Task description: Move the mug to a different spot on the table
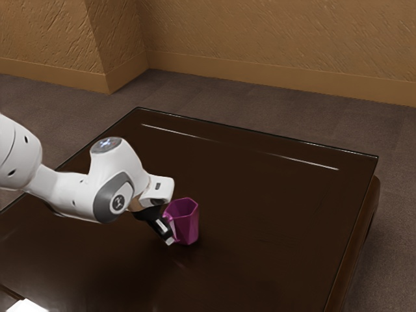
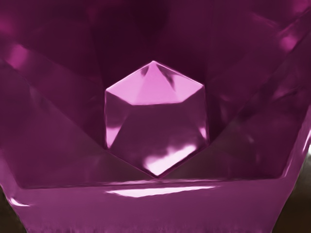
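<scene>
Directly under the wrist camera, you are looking down into the magenta mug (image 2: 154, 121), its hexagonal floor sitting at centre and its near wall spanning the lower edge. In the exterior view, the gripper (image 1: 167, 234) is pressing against the mug's (image 1: 184, 221) side facing the exterior view's left, below the rim. You are not getting enough detail to tell whether the claw is open or clamped. The mug is standing with its mouth up, appearing to rest on the dark table (image 1: 279, 195), in the near half, toward the exterior view's left. The white arm (image 1: 78, 188) is entering from that same side.
</scene>
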You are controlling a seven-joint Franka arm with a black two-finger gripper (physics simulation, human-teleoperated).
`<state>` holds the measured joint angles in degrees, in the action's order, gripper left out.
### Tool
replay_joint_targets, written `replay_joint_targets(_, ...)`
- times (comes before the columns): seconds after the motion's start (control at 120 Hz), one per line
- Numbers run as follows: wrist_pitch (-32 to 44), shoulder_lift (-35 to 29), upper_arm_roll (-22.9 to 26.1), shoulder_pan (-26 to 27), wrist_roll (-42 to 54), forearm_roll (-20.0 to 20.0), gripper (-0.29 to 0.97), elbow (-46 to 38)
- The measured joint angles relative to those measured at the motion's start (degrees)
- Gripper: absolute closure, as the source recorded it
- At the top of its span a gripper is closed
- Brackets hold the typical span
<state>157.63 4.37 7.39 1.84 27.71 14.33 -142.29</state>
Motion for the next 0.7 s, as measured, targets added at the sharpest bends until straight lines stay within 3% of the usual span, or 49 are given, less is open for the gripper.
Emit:
replay_joint_targets(0.142, 4.32, -1.35, 0.16, 0.06, 0.91, 0.09, 0.64, -0.65)
replay_joint_targets(0.367, 12.65, -3.26, 0.01, 0.72, 3.87, 4.41, 0.73, -1.65)
replay_joint_targets(0.7, 25.09, 4.28, -1.60, -0.17, 11.09, 5.86, 0.78, 1.40)
